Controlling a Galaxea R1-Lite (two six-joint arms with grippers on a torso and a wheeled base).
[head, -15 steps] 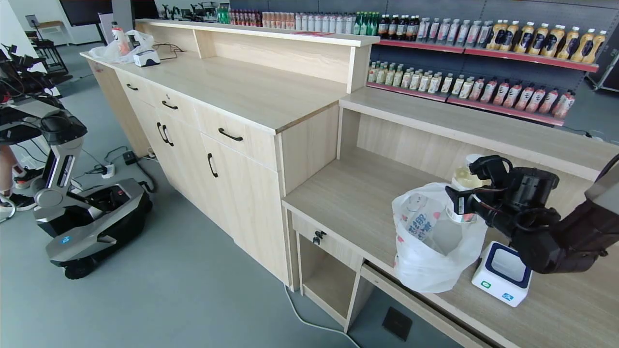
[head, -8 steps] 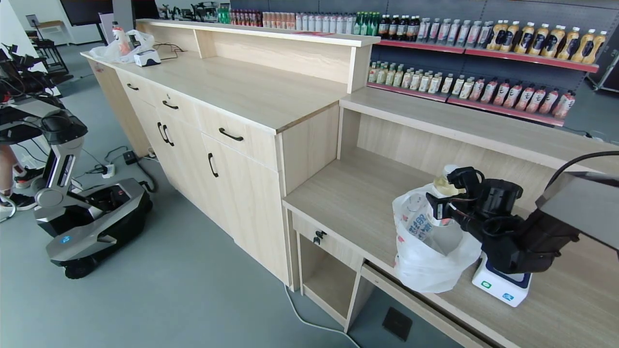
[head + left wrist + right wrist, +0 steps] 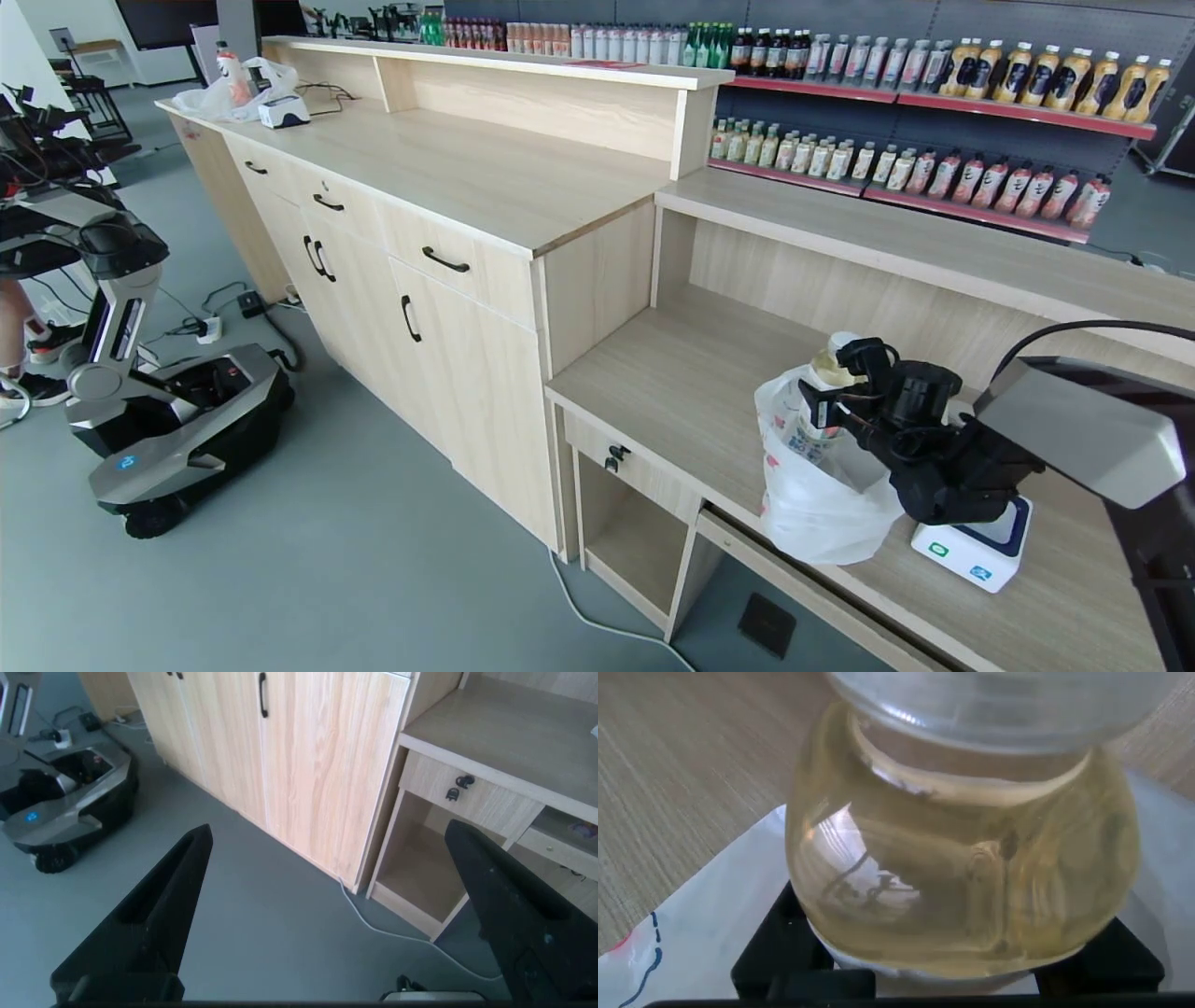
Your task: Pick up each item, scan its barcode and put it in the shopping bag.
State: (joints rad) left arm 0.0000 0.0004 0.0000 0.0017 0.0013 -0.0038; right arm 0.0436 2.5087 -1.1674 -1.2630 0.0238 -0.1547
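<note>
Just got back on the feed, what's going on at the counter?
The right gripper is shut on a bottle of pale yellow drink, holding its lower end inside the mouth of the white shopping bag on the low counter. The barcode scanner stands right beside the bag. The left gripper hangs open over the floor, holding nothing.

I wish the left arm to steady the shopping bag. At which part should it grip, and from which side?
Probably the raised rim of the shopping bag on the robot's left, approached from that side. The thin plastic stands up there, so fingers could pinch it. The right gripper holds the bottle at the mouth from the right, and the scanner stands beside that side.
</note>
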